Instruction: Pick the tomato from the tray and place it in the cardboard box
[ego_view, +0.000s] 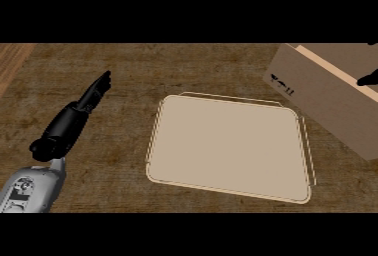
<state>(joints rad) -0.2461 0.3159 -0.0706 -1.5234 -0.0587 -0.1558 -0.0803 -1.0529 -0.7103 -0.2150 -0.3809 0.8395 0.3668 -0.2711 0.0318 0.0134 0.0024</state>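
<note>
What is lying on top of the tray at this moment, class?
Nothing shows on the tray: its beige surface is bare and no tomato is in sight. The inside of the cardboard box is hidden from this view, with a robot hand at its top edge.

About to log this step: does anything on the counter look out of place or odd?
One thing: the tray is bare, with no tomato visible anywhere. Only a dark sliver of the right hand shows over the cardboard box. The left hand rests open left of the tray.
</note>
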